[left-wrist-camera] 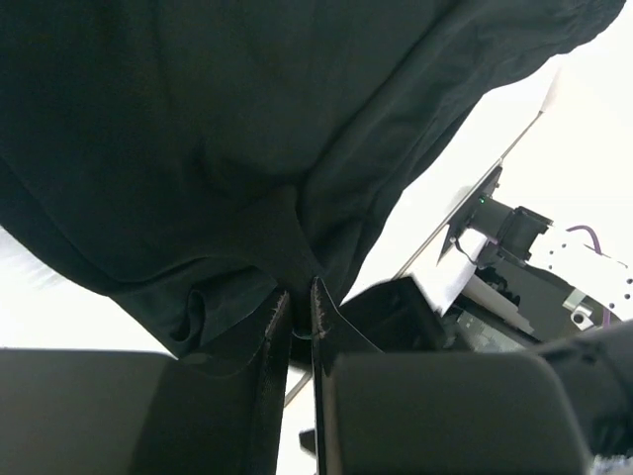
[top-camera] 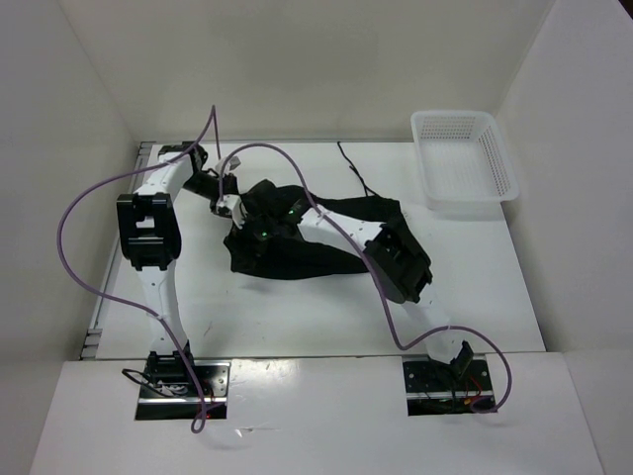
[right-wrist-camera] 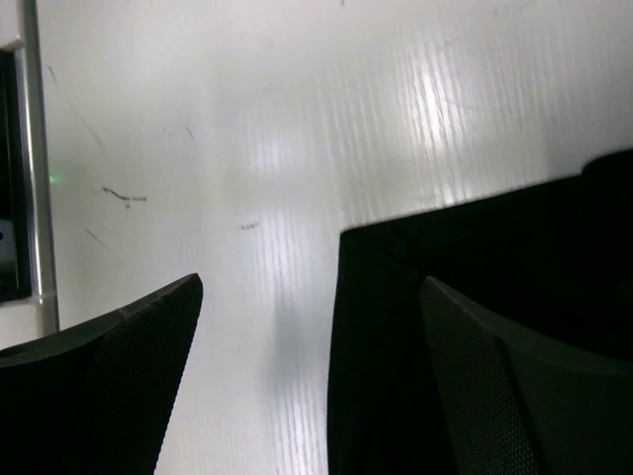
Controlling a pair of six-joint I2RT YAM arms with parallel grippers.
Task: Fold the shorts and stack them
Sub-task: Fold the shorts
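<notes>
Shorts (top-camera: 287,259) are lying crumpled around the middle of the table (top-camera: 297,327), a black heap spreading from the centre toward the right. We are seeing both arms reaching over it from the near edge.

We are watching the left gripper (left-wrist-camera: 300,302) pinching a fold of the black fabric. Its fingers (left-wrist-camera: 321,327) are pressing almost together, with the cloth gathered between their tips. In the left wrist view the fabric is spreading out from that pinch and filling most of the frame.

We are finding the right gripper (right-wrist-camera: 312,285) spread wide and gripping nothing. Between its two dark fingers we are looking at bare white table and a straight edge of the shorts, which is lying nearer the finger on the right of that view. We cannot tell whether the fingertips are touching the surface.

A thin black drawstring (top-camera: 351,170) is trailing from the shorts toward the far edge of the table. The white lattice basket (top-camera: 465,206) is sitting at the far right corner, well apart from the fabric.
</notes>
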